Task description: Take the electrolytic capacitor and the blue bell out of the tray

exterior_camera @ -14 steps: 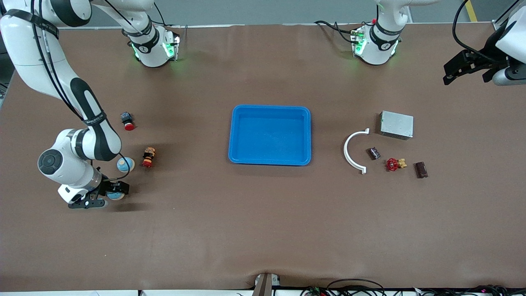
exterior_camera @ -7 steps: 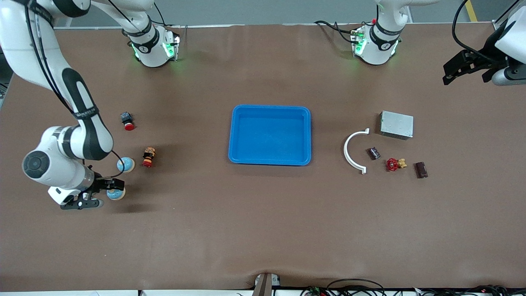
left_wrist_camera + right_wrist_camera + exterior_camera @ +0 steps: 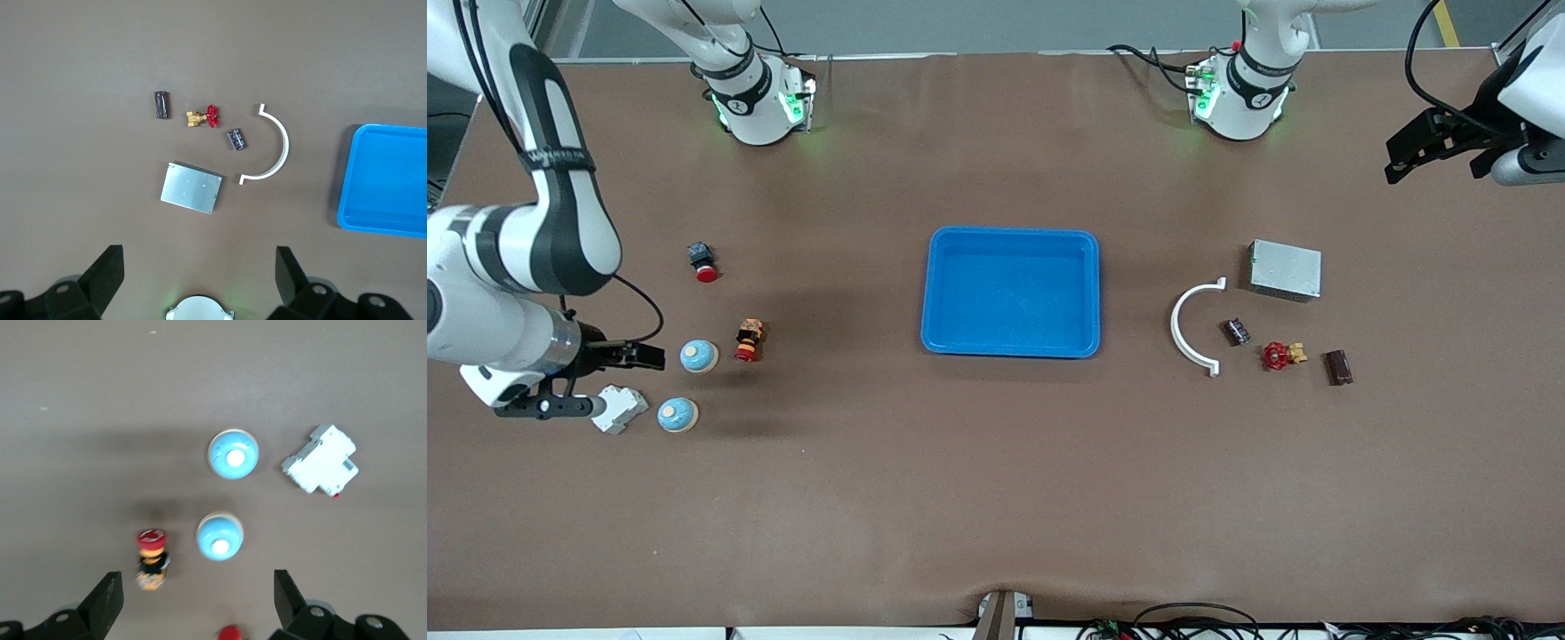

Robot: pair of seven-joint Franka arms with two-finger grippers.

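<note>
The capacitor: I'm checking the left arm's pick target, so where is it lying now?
In the front view the capacitor lies on the table toward the left arm's end, between the white curved bracket and the red valve.

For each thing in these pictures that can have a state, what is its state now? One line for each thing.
Right gripper: open, empty, raised over the bells.
Left gripper: open, empty, waiting high at its end of the table.
Blue tray: empty.
Two blue bells: upright on the table, apart.
White breaker: lying beside the nearer bell.
Capacitor: lying on the table beside the white curved piece.
</note>
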